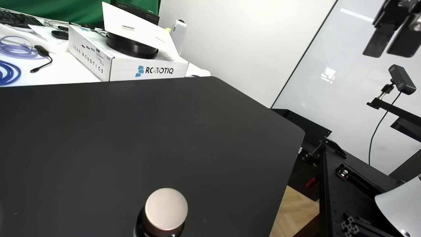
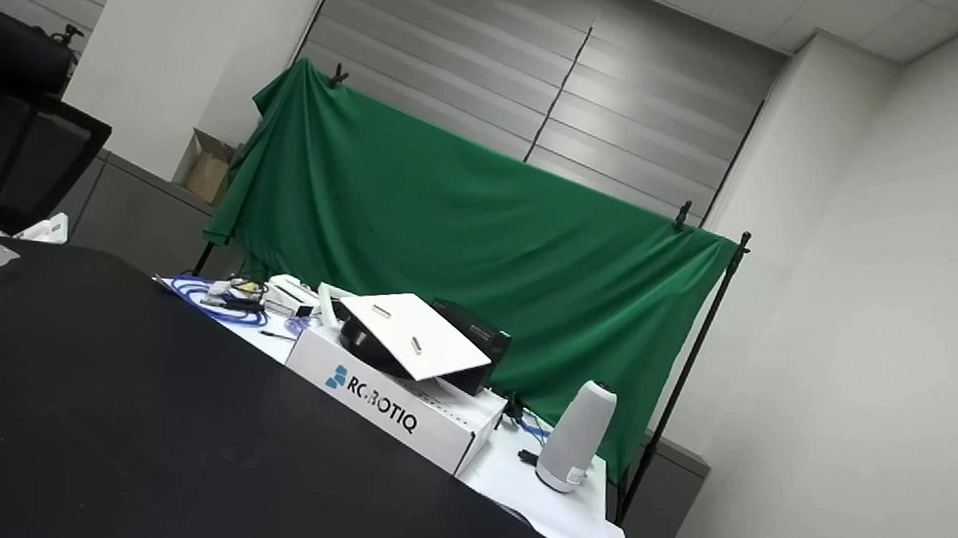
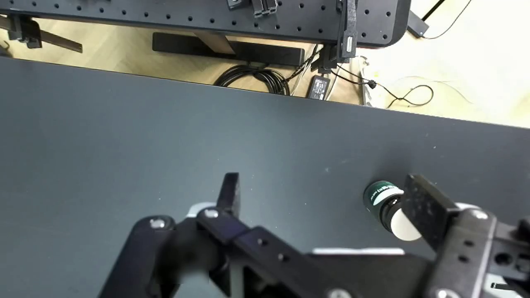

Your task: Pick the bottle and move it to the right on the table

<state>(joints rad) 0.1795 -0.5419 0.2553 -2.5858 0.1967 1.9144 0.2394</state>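
Observation:
The small bottle (image 3: 379,203) stands upright on the black table (image 3: 124,145). In the wrist view its dark green body and off-white cap are toward the right, partly hidden behind the right finger. In an exterior view the bottle (image 1: 166,210) is at the bottom edge, its lower body cut off, on the table (image 1: 138,131). The table (image 2: 133,430) also shows in an exterior view, where the bottle is out of view. My gripper (image 3: 321,180) is wide open with nothing between its fingers. It is high above the table; in an exterior view the gripper (image 1: 389,49) hangs at the top right, apart from the bottle.
A white Robotiq box (image 1: 148,69) with a tilted white panel stands on a white table behind the black one. A black perforated rail (image 3: 186,16) lies beyond a floor gap along the table's edge. A camera on an arm (image 1: 401,79) is at the right.

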